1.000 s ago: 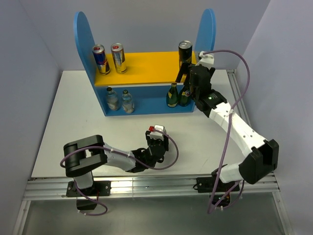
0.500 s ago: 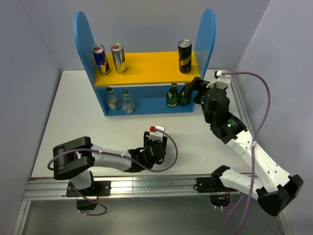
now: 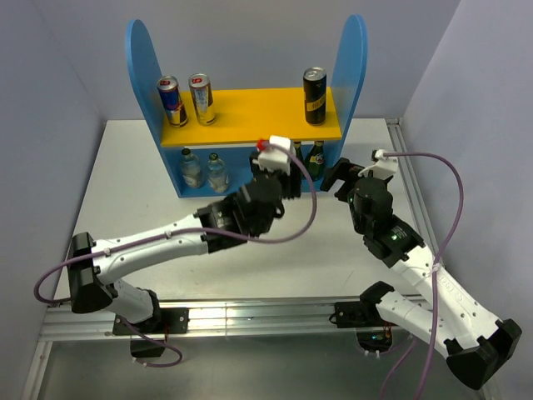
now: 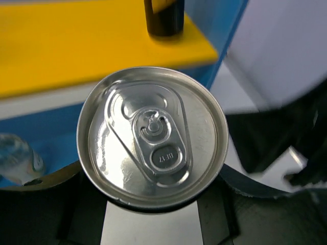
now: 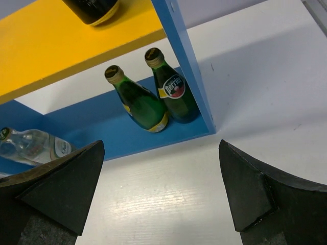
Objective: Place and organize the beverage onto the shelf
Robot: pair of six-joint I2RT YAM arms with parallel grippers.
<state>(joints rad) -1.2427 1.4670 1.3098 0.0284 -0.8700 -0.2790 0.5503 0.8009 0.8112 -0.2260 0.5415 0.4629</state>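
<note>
The shelf point(image 3: 250, 112) stands at the back of the table. Its yellow board point(image 4: 61, 46) carries a blue-and-silver can point(image 3: 171, 100), a gold can point(image 3: 201, 98) and a black-and-gold can point(image 3: 314, 96). Two clear bottles point(image 3: 204, 169) stand in the lower left bay. My left gripper point(image 3: 287, 177) is shut on a dark-sided can with a silver top point(image 4: 152, 138), held upright just in front of the board's right part. My right gripper point(image 3: 341, 177) is open and empty, to the right of the shelf's lower right corner.
Two green bottles point(image 5: 153, 97) stand in the lower right bay against the blue side panel point(image 5: 184, 56). White table point(image 5: 168, 204) lies below the right gripper. A clear bottle point(image 5: 30, 145) shows at the left of the right wrist view. Grey walls enclose the table.
My left arm has swung from the table's front up to the shelf front with the can. My right gripper has drawn back from the green bottles, down and to the right.
</note>
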